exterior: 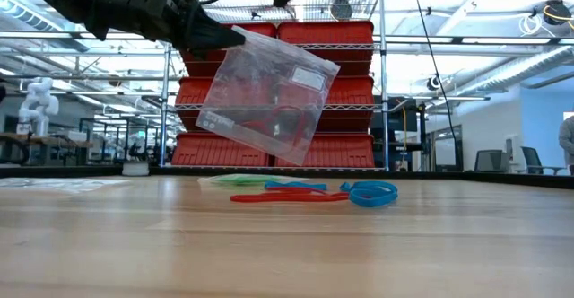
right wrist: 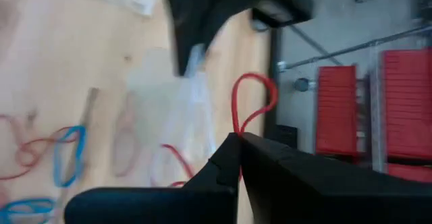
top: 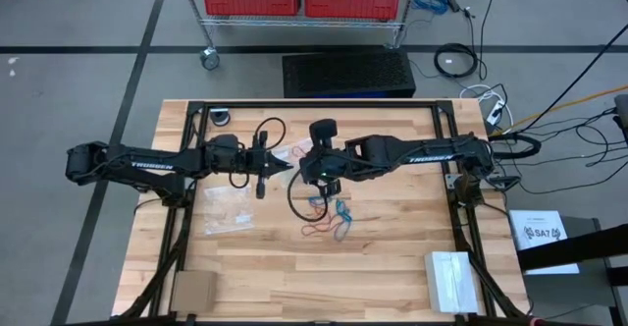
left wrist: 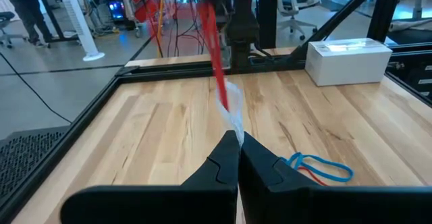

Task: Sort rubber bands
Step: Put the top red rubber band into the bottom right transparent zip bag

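Both grippers pinch shut: left (left wrist: 237, 143) on bag (exterior: 269, 96), right (right wrist: 237, 142) on red band (right wrist: 251, 102).

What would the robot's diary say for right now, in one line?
left gripper: shut on clear bag, lifted | right gripper: shut on red rubber band by the bag | more bands: on table

A robotics laboratory or workshop. A wooden worktable (top: 294, 267) in a black metal frame stands on a grey floor marked with dark tape lines. Behind it, a wheeled wire shelving rack (exterior: 381, 83) carries red plastic bins (exterior: 327, 34). Loose cables (top: 456, 61) trail across the floor, and further workstations and office chairs (exterior: 489, 161) fill the open hall beyond.
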